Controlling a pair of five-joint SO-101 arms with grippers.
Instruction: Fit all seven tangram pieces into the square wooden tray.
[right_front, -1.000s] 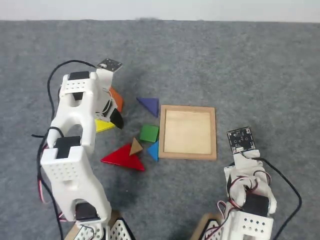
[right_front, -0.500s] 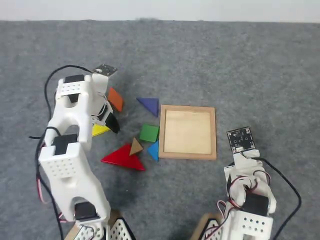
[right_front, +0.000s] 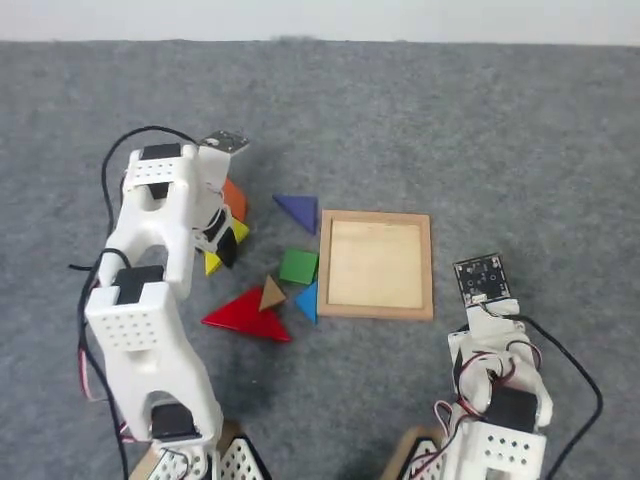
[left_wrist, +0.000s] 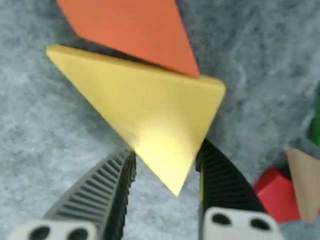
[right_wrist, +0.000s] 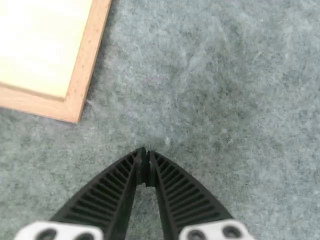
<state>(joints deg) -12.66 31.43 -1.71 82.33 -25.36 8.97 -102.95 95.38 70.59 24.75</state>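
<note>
The left end effector (left_wrist: 165, 152) grips the yellow triangle (left_wrist: 145, 112) by its near corner, apex pointing back between the jaws, long edge crosswise just beyond, beside the orange piece (left_wrist: 135, 30). The pick-up seems in hand; next, a lift and carry to the empty square wooden tray (right_front: 375, 216) farther off. The right end effector (right_wrist: 145, 155) sits clenched on nothing, a tray corner just ahead.

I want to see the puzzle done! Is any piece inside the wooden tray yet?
No, the wooden tray is bare inside; pieces like the green square lie beside it on the carpet.
</note>
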